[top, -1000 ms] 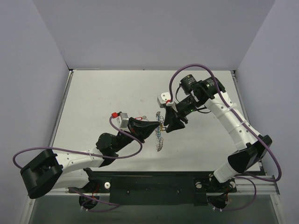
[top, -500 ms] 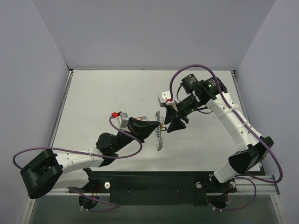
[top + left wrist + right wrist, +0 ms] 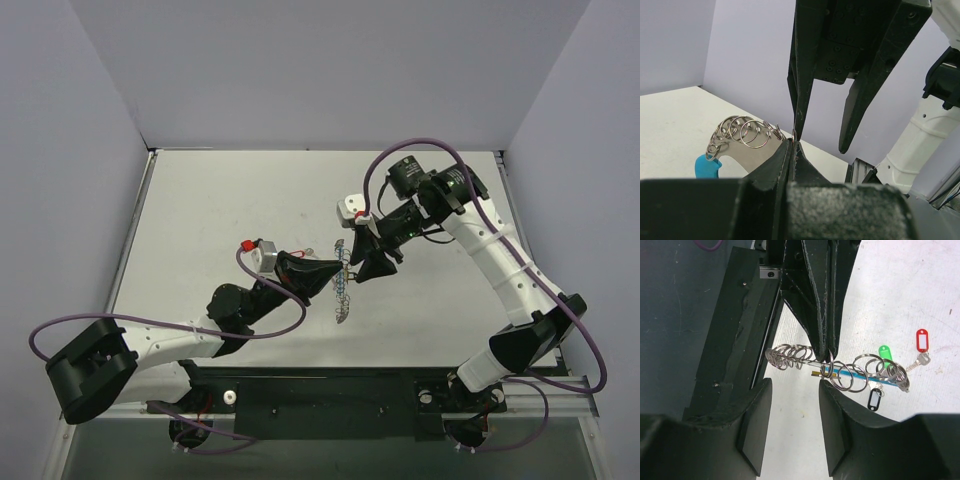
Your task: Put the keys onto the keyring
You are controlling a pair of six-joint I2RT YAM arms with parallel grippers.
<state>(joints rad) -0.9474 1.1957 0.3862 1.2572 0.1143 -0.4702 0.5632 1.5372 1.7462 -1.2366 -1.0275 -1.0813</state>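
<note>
The keyring [image 3: 790,356] is a coil of silver rings with a blue segment [image 3: 860,374], held high above the table. My left gripper [image 3: 825,354] is shut on one of its rings near the middle. It also shows in the top view [image 3: 334,268] and in the left wrist view [image 3: 792,141]. My right gripper [image 3: 795,385] is open and empty, its fingertips just short of the coil right beside the left fingertips. A yellow piece [image 3: 816,373] shows by that grip. The green tag [image 3: 884,351] and black tag [image 3: 874,399] sit at the coil's far end. The red-tagged key [image 3: 922,340] lies just beyond.
The grey table [image 3: 220,210] has side walls at left, right and back. Both arms meet over its middle [image 3: 343,290]. The black base rail [image 3: 320,395] runs along the near edge. Purple cables loop off both arms.
Almost nothing. The right gripper has risen slightly; the left gripper still holds the keyring in the same place.
</note>
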